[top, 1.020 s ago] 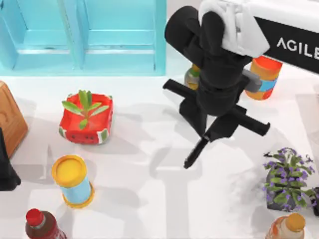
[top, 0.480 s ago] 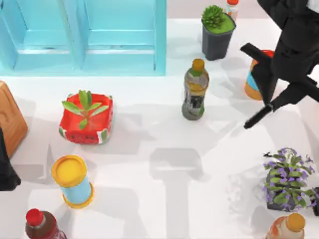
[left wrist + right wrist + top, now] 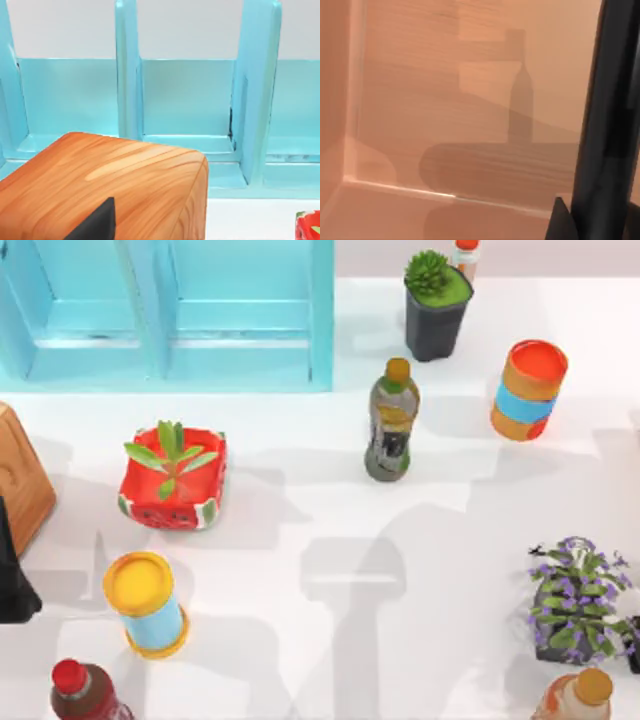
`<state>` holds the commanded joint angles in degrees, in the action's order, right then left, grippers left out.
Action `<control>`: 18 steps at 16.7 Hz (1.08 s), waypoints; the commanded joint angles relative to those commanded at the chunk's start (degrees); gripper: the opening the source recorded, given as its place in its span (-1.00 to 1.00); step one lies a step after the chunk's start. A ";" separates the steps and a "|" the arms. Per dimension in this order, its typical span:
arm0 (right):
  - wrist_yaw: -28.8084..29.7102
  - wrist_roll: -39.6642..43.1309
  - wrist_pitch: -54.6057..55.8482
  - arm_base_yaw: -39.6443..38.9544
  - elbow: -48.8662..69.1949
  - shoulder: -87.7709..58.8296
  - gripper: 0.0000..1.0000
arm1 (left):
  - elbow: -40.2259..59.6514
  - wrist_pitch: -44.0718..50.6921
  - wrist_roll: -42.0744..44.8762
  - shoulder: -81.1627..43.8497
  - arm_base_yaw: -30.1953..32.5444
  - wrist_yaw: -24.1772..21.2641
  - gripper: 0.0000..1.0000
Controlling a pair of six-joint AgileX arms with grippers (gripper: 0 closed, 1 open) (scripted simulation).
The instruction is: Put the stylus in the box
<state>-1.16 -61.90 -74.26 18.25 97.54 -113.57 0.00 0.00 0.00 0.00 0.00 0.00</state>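
While gripped by right gripper, slim matte-black stylus hangs over smooth wooden box interior

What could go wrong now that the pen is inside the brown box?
1. The pen, held in the right gripper, seems to hang clear of the box floor; dropped from there, it might bounce or end up leaning on a wall.
2. Pulling away could drag the pen back out.

The left gripper sits parked at the table's left edge.
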 joint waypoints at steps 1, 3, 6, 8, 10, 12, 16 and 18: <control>-0.07 0.94 -0.10 3.84 -0.33 0.52 -1.00 | 0.00 0.00 0.00 0.00 0.00 0.00 1.00; -0.22 2.79 -0.29 10.18 -1.00 1.56 -1.00 | 0.00 0.00 0.00 0.00 0.00 0.00 1.00; -0.40 4.84 -0.42 15.35 -1.82 2.72 -1.00 | 0.00 0.00 0.00 0.00 0.00 0.00 1.00; -0.42 5.09 -0.42 15.86 -1.93 2.87 -1.00 | 0.00 0.00 0.00 0.00 0.00 0.00 1.00; -0.42 5.09 -0.42 15.86 -1.93 2.87 -1.00 | 0.00 0.00 0.00 0.00 0.00 0.00 1.00; -0.37 4.90 -0.24 15.64 -1.83 2.66 -1.00 | 0.00 0.00 0.00 0.00 0.00 0.00 1.00; -0.64 2.14 4.94 14.50 -5.58 4.52 -1.00 | 0.00 0.00 0.00 0.00 0.00 0.00 1.00; -0.76 0.77 8.23 13.48 -9.01 5.19 -1.00 | 0.00 0.00 0.00 0.00 0.00 0.00 1.00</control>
<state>-1.92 -61.12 -66.03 31.73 88.53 -108.38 0.00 0.00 0.00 0.00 0.00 0.00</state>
